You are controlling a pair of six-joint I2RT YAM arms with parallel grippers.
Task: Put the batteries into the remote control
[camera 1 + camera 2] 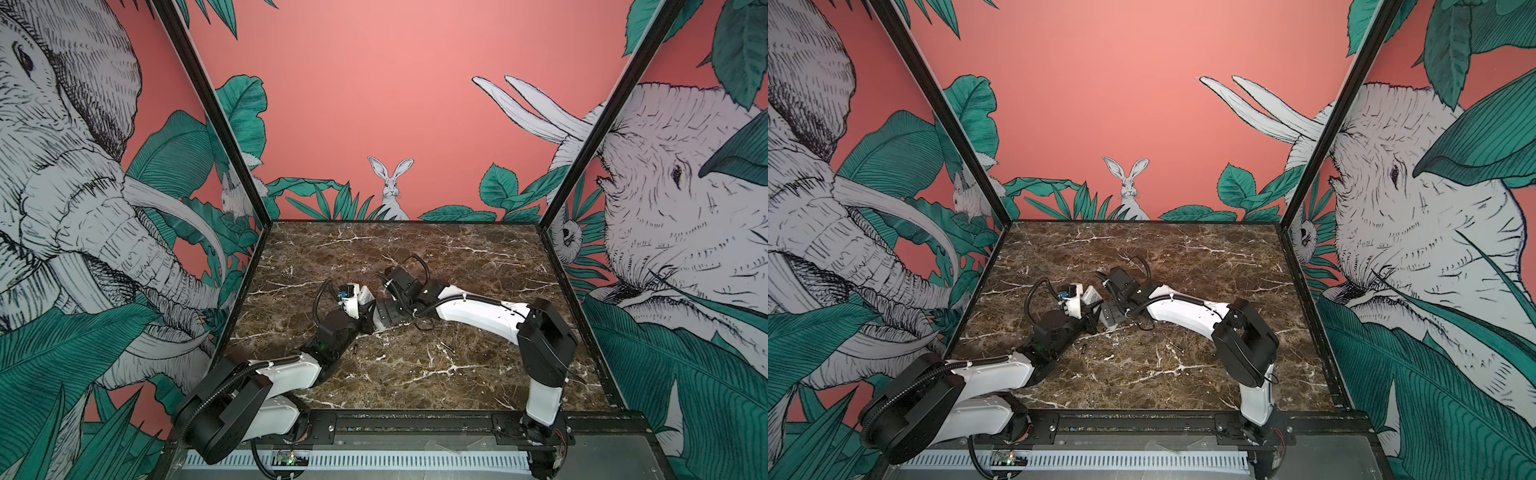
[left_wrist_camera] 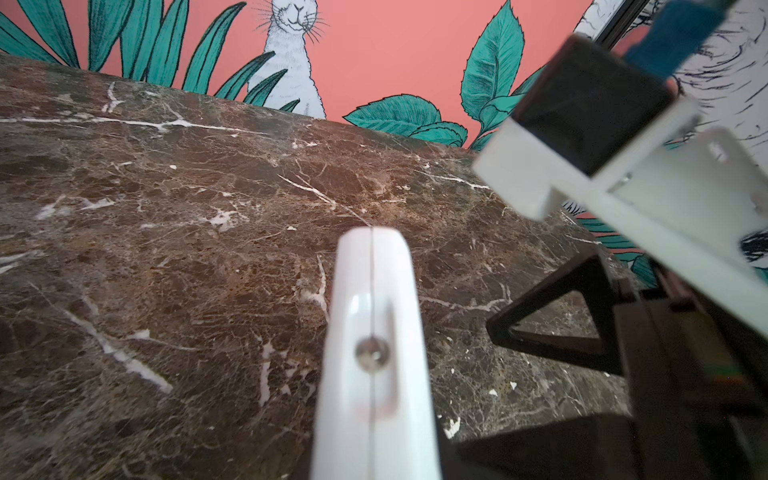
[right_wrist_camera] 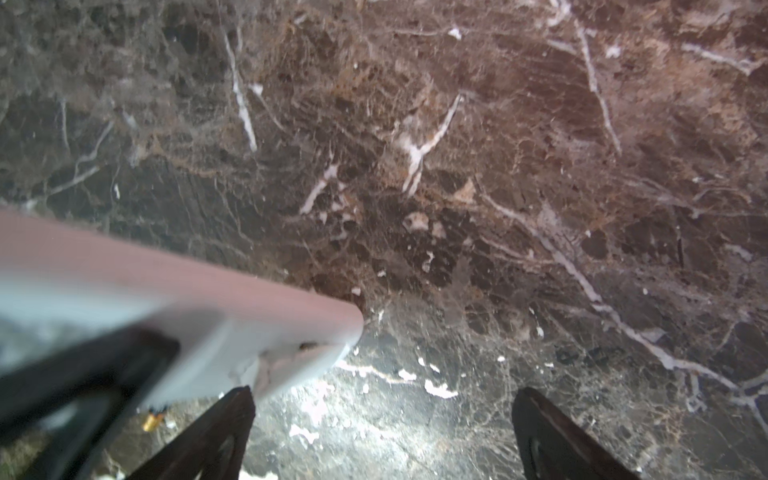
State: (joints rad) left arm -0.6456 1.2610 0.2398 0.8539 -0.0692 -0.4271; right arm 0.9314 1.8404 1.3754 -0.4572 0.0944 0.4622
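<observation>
Low, left gripper [image 1: 369, 319] clamps remote control [image 2: 370, 332]; right gripper [image 3: 383, 390] beside it, angled down, wide, empty

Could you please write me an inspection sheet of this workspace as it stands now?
Surface: brown marble tabletop with white veins; no spills seen.
Job's things: slim white plastic remote control, held tilted above the marble; two tiny slim dark cylindrical batteries, one near the left arm and one further right, lie loose on the surface. Whether any is loaded cannot be told.
Clutter: nothing seen.
Grippers: left gripper shut on the remote control; right gripper open and empty, close beside it.
Cables: black corrugated cables loop at both wrists, away from the batteries.
Surroundings: pink walls printed with a rabbit, elephants and leaves; black frame posts.
</observation>
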